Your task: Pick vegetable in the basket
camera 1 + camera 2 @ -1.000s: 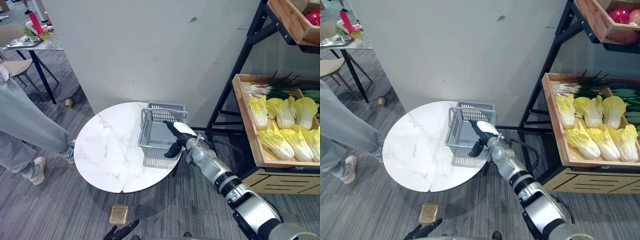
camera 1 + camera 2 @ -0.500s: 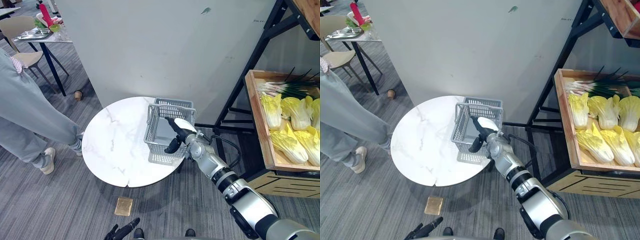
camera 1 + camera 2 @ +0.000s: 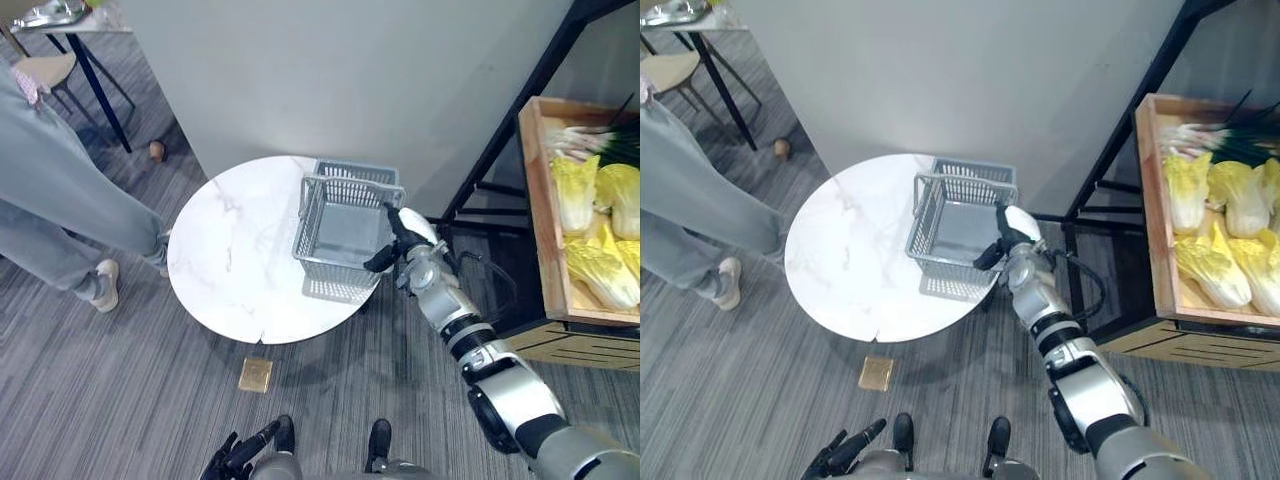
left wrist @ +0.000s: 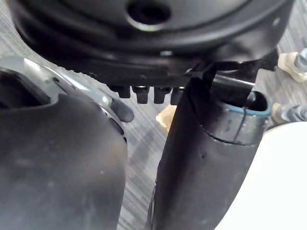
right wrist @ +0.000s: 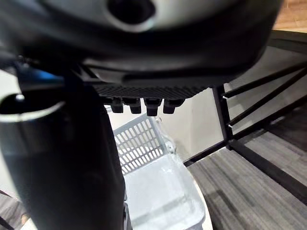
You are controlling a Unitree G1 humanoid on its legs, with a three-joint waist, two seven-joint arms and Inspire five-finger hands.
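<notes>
A grey plastic basket point(image 3: 342, 228) stands empty on the right part of a round white marble table point(image 3: 235, 265); its slatted wall point(image 5: 136, 143) also shows in the right wrist view. My right hand point(image 3: 404, 246) is at the basket's right rim, its back in a white cover and dark fingers fairly straight, holding nothing. Pale yellow-green cabbages point(image 3: 1200, 200) and green onions point(image 3: 1212, 140) lie in a wooden crate point(image 3: 545, 240) on the shelf to the right, well apart from the hand. My left hand point(image 3: 240, 456) hangs low near the floor with its fingers straight.
A black metal shelf frame point(image 3: 500, 150) stands between the table and the crate. A grey wall panel rises just behind the table. A person in grey trousers point(image 3: 50, 200) stands left of the table. A small gold square point(image 3: 256, 374) lies on the carpet in front.
The camera has shifted, so the whole scene sits differently. My right hand has drawn back from over the basket's inside to its right rim. The basket and table stay put.
</notes>
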